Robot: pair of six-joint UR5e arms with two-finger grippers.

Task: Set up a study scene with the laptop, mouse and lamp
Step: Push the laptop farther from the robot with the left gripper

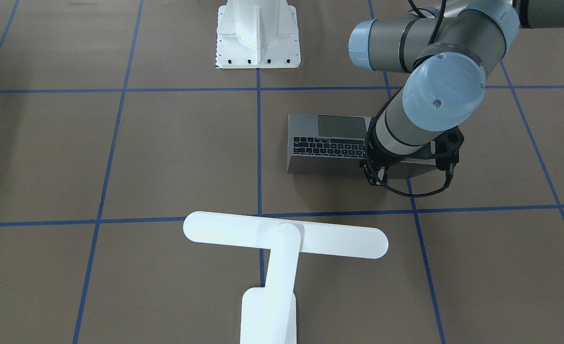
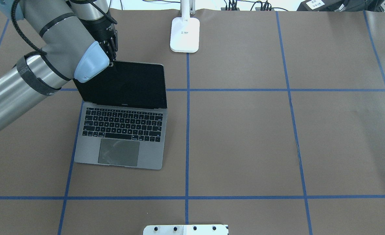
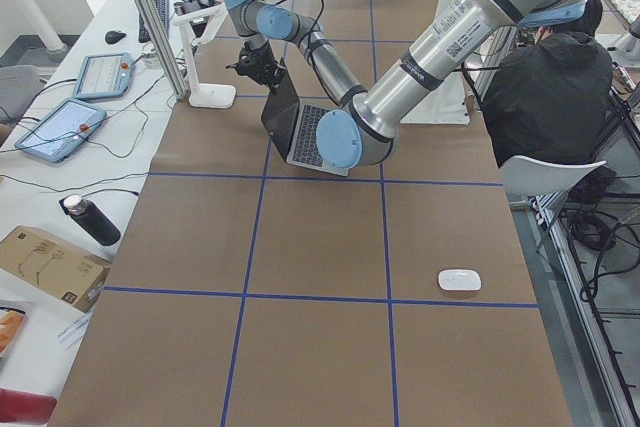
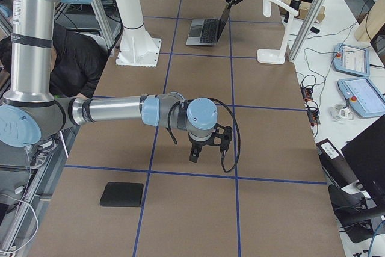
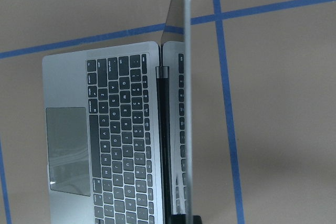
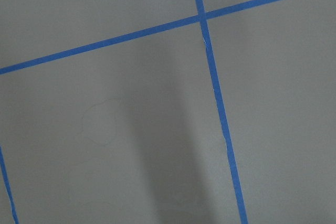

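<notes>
The grey laptop (image 2: 124, 130) stands open left of the table's middle, its black screen upright; it also shows in the front view (image 1: 329, 138). My left gripper (image 2: 111, 58) is shut on the middle of the lid's top edge. In the left wrist view the lid (image 5: 185, 103) runs edge-on up from between the jaws. The white lamp (image 1: 285, 236) stands at the far edge, with its base (image 2: 185, 34) beyond the laptop. The white mouse (image 3: 459, 279) lies far off at the robot's left end of the table. My right gripper (image 4: 201, 148) hangs over bare table; I cannot tell whether it is open.
The white bolted pedestal (image 1: 258, 36) stands at the robot's side of the table. A black mouse pad (image 4: 122, 194) lies near the table's right end. Blue tape lines cross the brown table (image 2: 244, 140). A person in black (image 3: 545, 97) sits beside the table.
</notes>
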